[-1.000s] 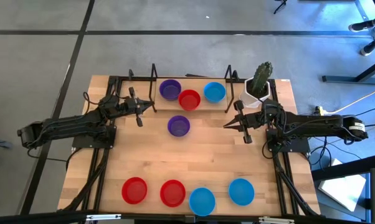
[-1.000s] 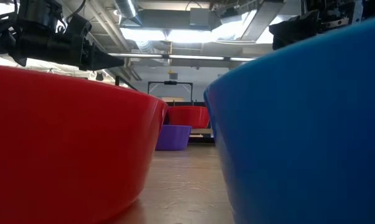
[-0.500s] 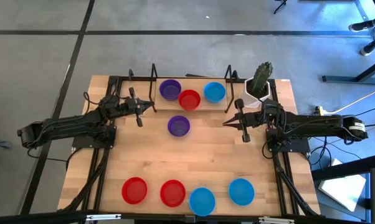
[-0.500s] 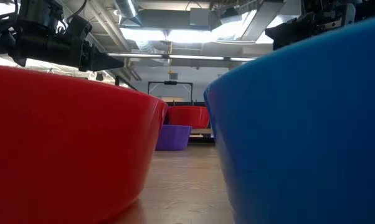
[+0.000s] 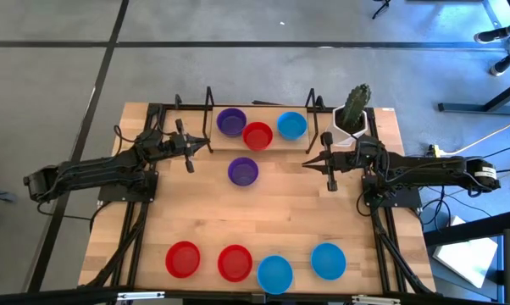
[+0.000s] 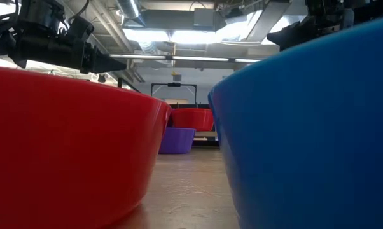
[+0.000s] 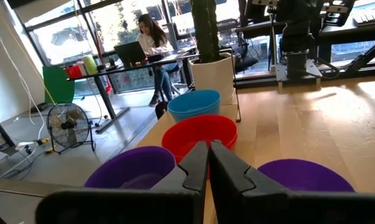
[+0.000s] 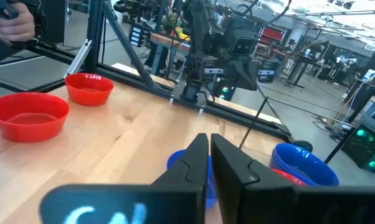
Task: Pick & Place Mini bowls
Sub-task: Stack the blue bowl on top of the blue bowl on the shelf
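Observation:
Several mini bowls rest on their bases on the wooden table (image 5: 323,212). At the far edge stand a purple bowl (image 5: 231,121), a red bowl (image 5: 257,135) and a light blue bowl (image 5: 291,125). Another purple bowl (image 5: 243,171) sits mid-table. Near the front edge are two red bowls (image 5: 183,259) (image 5: 235,263) and two blue bowls (image 5: 274,274) (image 5: 328,260). My left gripper (image 5: 206,146) (image 7: 209,155) hovers shut, level, left of the far bowls. My right gripper (image 5: 306,163) (image 8: 209,149) hovers shut, level, right of the middle purple bowl. Neither holds anything.
A white pot with a green cactus (image 5: 353,114) stands at the far right corner, behind my right gripper. Black frame rails (image 5: 208,106) rise along the far edge and both sides. The table's middle, between the far and near bowls, is bare wood.
My right gripper has swung its fingertips a little toward the table's far edge, staying shut and level. No bowl has moved.

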{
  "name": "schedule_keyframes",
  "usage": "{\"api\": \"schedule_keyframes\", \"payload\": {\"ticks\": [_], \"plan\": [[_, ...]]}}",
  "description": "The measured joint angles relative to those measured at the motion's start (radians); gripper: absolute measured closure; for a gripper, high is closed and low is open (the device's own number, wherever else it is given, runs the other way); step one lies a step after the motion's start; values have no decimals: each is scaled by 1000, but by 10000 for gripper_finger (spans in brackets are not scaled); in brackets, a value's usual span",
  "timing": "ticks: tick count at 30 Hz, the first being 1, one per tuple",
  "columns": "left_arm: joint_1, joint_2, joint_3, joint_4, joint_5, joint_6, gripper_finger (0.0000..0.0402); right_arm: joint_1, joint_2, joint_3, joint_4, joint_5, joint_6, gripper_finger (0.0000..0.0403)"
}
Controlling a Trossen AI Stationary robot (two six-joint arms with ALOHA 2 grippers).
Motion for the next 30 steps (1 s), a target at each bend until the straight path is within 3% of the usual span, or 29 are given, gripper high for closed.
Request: {"api": "schedule_keyframes", "payload": {"ticks": [30], "plan": [[0, 0, 0, -9, 0, 1, 392, 0, 0, 0, -4, -2, 2, 382]]}}
